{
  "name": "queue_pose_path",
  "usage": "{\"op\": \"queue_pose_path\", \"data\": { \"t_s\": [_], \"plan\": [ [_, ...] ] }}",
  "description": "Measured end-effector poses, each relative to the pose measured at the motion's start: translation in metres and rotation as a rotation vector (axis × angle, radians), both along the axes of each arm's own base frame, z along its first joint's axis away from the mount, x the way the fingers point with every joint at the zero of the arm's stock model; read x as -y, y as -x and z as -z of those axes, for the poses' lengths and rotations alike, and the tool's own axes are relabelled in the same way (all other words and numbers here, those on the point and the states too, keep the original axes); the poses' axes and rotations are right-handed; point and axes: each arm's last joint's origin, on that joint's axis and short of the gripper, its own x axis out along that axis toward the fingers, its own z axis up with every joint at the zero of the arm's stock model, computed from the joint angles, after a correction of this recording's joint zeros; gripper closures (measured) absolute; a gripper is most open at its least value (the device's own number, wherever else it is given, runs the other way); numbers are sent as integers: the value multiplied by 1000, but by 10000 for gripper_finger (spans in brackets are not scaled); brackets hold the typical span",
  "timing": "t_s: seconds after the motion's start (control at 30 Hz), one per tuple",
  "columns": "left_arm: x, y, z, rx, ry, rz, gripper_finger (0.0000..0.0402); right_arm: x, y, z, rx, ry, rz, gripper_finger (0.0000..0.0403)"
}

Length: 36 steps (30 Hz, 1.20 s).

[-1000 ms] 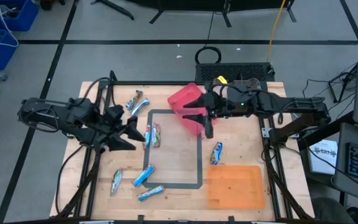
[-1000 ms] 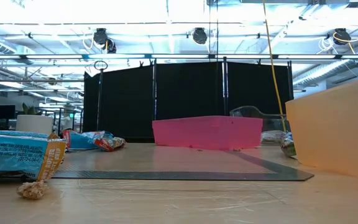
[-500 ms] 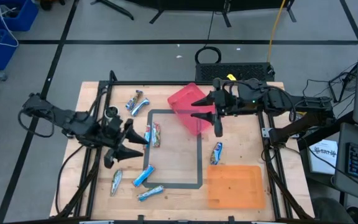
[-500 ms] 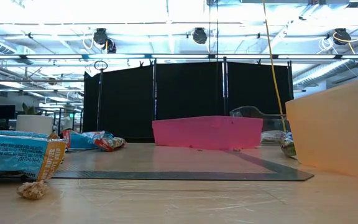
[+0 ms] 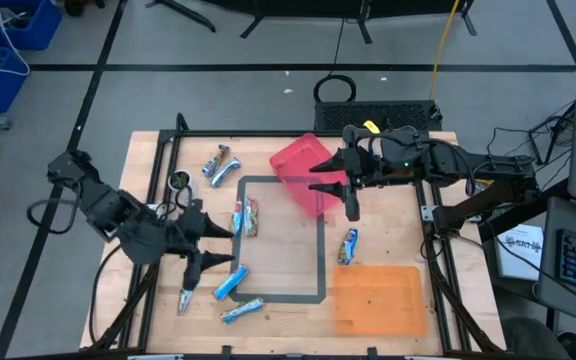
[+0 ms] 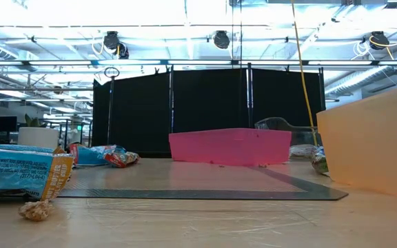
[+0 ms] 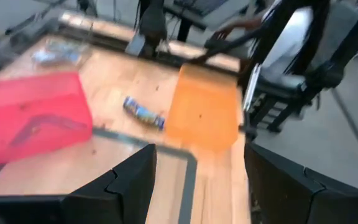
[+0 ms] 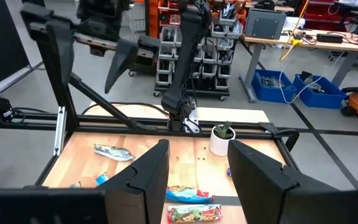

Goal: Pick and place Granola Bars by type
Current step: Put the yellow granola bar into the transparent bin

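Observation:
Several granola bars lie flat on the table: two (image 5: pixel 218 163) at the far left, a red and greenish pair (image 5: pixel 246 217) on the taped rectangle's left side, blue ones (image 5: pixel 230 282) (image 5: pixel 240 311) and a silver one (image 5: pixel 186 293) near the front, and one blue bar (image 5: pixel 349 245) on the right. My left gripper (image 5: pixel 220 248) is open and empty, hovering just left of the rectangle, above the front blue bar. My right gripper (image 5: pixel 316 176) is open and empty over the pink bin (image 5: pixel 298 165). Neither gripper shows in the low view.
An orange bin (image 5: pixel 378 298) stands at the near right. A small white-rimmed cup (image 5: pixel 178 181) stands at the left, also in the right wrist view (image 8: pixel 219 140). A dark tape rectangle (image 5: pixel 322 270) marks the table's middle. Cables and shelving lie beyond the table.
My left gripper has gone toward the table's near edge, from beside the red and greenish pair to above the front blue bar, staying open. My right gripper has shifted a little toward the right edge, then kept still. No bar has moved.

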Motion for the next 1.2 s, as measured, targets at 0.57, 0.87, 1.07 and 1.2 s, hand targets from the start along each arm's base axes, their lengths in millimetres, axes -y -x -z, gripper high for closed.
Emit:
{"op": "queue_pose_path", "data": {
  "t_s": [0.57, 0.87, 1.07, 1.2],
  "plan": [
    [37, -27, 77, -631, 185, -155, 156, 0, 1, 4, -47, 27, -7, 245],
    [61, -49, 111, -839, 266, -67, 156, 0, 1, 5, -57, 36, -8, 245],
    [69, -62, 134, -951, 250, -19, 156, 0, 1, 6, -62, 59, -15, 245],
    [71, -64, 144, -985, 228, -59, 156, 0, 1, 6, -63, 62, -15, 245]
  ]
}}
